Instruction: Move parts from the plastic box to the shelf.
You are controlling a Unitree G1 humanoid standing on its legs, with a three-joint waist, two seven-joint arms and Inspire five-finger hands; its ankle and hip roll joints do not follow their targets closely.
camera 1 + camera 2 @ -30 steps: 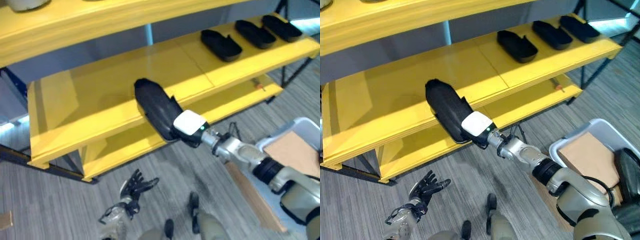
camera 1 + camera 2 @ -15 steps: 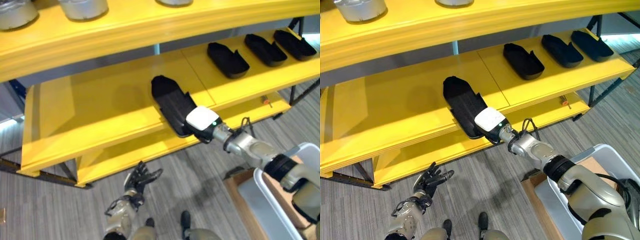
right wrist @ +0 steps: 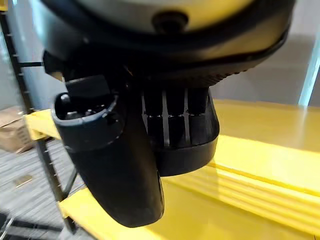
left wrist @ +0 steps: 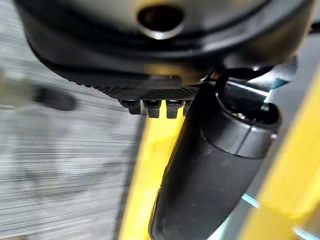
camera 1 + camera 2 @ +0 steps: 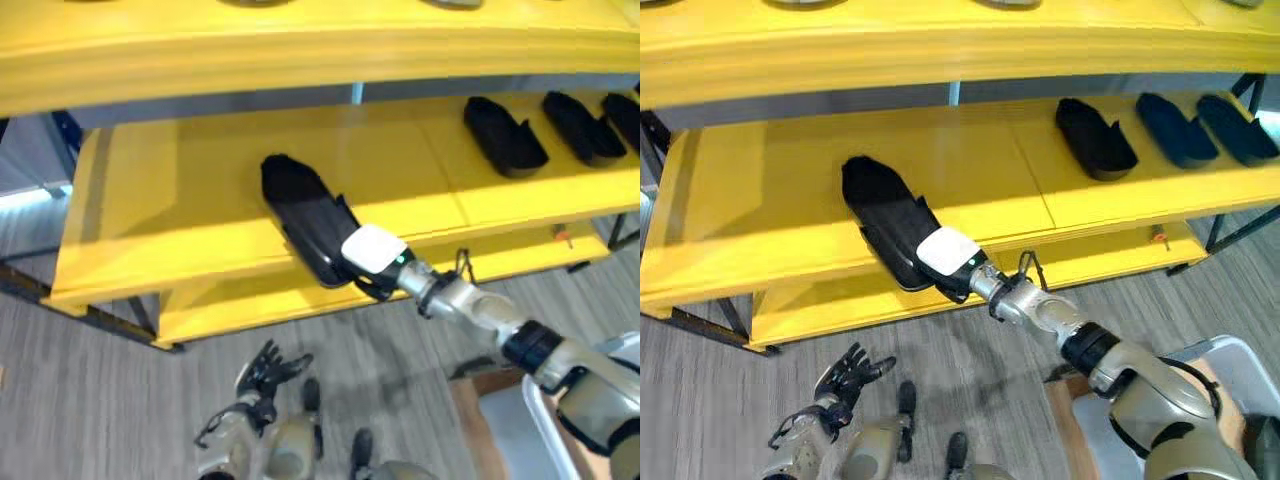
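Observation:
A long black part is held in the air above the middle yellow shelf, its near end over the front edge. My right hand, with its white cover, is shut on that near end. In the right wrist view the fingers curl over the black part and the thumb sits under it. My left hand hangs low over the floor with its fingers spread, open and holding nothing. The plastic box shows at the lower right.
Three more black parts lie in a row at the right end of the same shelf. An upper shelf board overhangs it and a lower board sits beneath. Bare shelf lies left of the held part.
The view has shifted. The black part is still tilted in the air at the shelf edge, further left from the other parts. My right hand still holds it.

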